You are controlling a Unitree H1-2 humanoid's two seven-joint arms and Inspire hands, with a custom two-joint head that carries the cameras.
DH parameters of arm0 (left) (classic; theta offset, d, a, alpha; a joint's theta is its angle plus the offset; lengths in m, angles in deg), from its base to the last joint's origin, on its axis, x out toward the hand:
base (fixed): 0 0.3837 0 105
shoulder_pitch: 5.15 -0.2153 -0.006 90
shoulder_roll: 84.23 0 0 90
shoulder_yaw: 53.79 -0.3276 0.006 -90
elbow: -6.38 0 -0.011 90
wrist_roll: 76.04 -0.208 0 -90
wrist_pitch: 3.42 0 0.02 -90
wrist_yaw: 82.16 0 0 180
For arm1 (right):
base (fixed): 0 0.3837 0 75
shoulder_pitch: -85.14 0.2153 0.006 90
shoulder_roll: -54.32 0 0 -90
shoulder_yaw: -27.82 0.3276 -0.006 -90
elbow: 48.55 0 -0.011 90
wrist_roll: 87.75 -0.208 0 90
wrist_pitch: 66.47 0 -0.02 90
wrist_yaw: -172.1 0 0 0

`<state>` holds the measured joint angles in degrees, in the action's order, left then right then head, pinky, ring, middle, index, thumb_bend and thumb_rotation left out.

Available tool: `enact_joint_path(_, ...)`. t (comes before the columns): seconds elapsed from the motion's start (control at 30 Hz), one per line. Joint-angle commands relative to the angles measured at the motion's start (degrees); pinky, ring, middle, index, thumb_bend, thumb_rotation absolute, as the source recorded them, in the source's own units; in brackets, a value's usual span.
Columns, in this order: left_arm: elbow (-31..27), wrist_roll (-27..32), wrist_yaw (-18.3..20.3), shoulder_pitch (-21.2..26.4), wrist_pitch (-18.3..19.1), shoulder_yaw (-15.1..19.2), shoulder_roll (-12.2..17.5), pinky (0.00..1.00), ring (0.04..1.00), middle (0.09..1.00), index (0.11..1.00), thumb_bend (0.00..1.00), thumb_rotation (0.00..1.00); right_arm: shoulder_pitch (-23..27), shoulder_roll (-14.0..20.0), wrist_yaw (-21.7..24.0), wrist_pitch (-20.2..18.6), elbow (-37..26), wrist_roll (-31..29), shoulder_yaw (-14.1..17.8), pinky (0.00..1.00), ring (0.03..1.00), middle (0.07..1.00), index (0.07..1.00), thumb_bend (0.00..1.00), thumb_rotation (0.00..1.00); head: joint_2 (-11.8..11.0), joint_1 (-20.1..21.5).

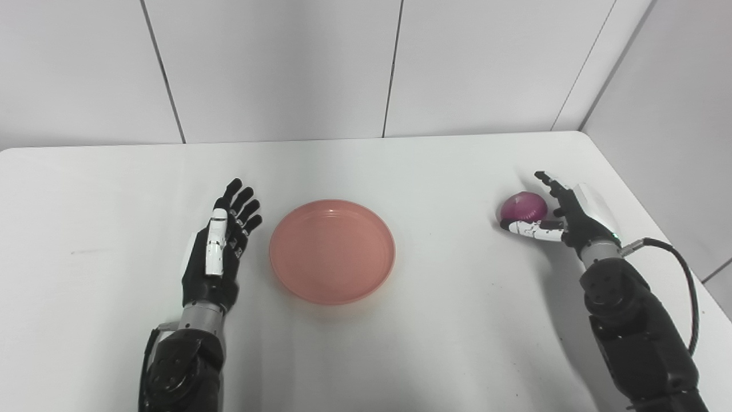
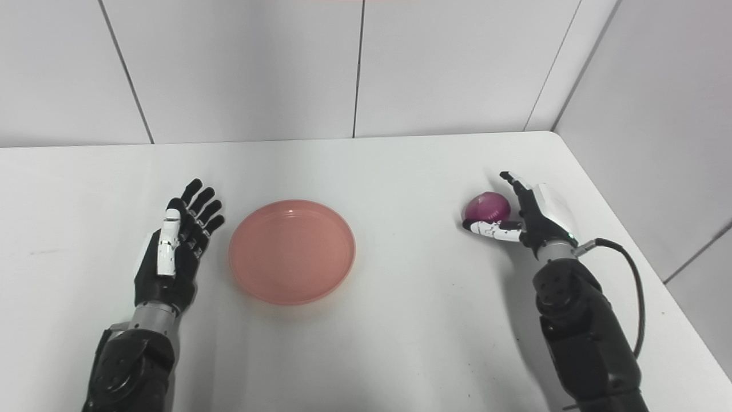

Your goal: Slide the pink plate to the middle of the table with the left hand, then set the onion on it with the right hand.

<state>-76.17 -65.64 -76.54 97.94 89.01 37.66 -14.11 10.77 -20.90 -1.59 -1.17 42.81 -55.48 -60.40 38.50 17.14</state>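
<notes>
White table [image 1: 400, 343] and bare walls frame the pink plate [image 1: 332, 250], which lies near the middle. Beside it the left hand [image 1: 220, 246] is spread and empty. At the far right, the right hand [image 1: 563, 216] cups the onion [image 1: 523, 207], fingers apart, apparently ready to grasp.

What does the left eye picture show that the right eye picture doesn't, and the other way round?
Only the left eye view shows more bare table beyond the left hand. Only the right eye view shows more of the side wall and the table's right edge running down past the arm. Both show the empty pink plate near mid-table, the left hand open beside it, apart from it, and the right hand cupping the onion on the table.
</notes>
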Motion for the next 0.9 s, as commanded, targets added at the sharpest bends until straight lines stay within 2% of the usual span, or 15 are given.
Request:
enact_joint_path(0.0, 0.34, 0.54, 0.05, -1.11, 1.32, 0.01, 0.17, 0.91, 0.924, 0.934, 0.918, 0.46, 1.0, 1.86, 1.67, -0.88, 1.34, 0.44, -0.26, 0.26, 0.79, 0.89, 0.921, 0.919, 1.0, 0.42, -0.02, -0.09)
enact_joint_path(0.43, 0.34, 0.27, -0.3, -1.06, 1.62, 0.04, 0.14, 0.92, 0.922, 0.933, 0.913, 0.46, 1.0, 2.23, 2.49, 1.4, -0.98, -0.13, -1.08, -0.74, 0.8, 0.893, 0.916, 0.905, 1.0, 0.41, 0.0, -0.34)
enact_joint_path(0.87, -0.43, 0.12, -0.54, -1.18, 2.15, -0.07, 0.0, 0.91, 0.92, 0.929, 0.909, 0.46, 1.0, 2.31, 2.42, 4.79, -2.19, -1.41, 0.88, -0.33, 0.69, 0.797, 0.852, 0.855, 1.0, 0.38, 0.0, -0.49)
